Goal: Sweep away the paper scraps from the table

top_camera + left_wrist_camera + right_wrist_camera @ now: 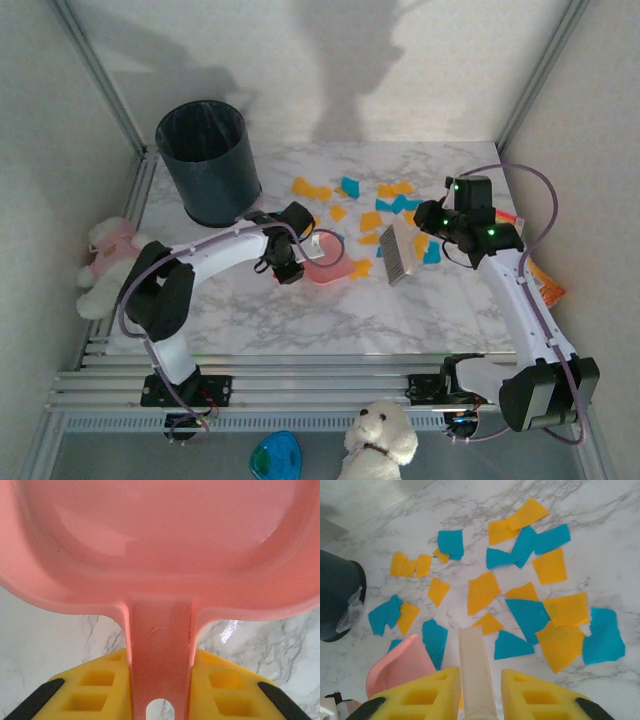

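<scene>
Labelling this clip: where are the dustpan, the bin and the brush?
dustpan [160, 630], left wrist view, on its handle.
bin [215, 185], top view, on its dark side wall.
brush [400, 252], top view, on its bristle head.

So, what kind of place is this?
Probably a robot test cell: a ribbed metal rail frame borders the white marble-veined table, with a white left arm and right arm bolted at its near edge.
</scene>
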You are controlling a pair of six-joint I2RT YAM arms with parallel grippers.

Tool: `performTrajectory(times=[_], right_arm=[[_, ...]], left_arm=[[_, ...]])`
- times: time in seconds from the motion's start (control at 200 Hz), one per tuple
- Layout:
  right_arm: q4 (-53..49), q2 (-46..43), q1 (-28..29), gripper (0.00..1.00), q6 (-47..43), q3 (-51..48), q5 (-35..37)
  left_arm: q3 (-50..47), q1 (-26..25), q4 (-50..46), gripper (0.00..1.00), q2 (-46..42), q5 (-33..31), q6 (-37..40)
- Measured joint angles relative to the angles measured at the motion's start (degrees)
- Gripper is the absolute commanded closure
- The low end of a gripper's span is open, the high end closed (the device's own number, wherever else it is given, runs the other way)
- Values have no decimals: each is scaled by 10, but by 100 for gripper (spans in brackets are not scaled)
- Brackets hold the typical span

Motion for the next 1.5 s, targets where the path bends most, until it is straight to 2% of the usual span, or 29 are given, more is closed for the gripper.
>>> performTrajectory(times=[0.461, 0.561, 0.806, 1.031, 1.237, 1.497], right_arm=[[-14, -18, 0, 100, 0, -17, 12], [-15, -18, 0, 100, 0, -17, 12], [-16, -18, 0, 100, 0, -17, 12], [-16, -18, 0, 100, 0, -19, 12], [-15, -18, 0, 100, 0, -23, 12], [-15, -18, 0, 100, 0, -23, 12]], left_arm=[[19, -26, -2, 73, 42, 7, 31], [20, -28, -1, 68, 50, 6, 36], [9, -28, 26, 45, 52, 9, 42], [-53, -21, 77, 43, 12, 42, 37], [-119, -4, 141, 45, -42, 73, 22], [-185, 15, 216, 49, -64, 112, 14]])
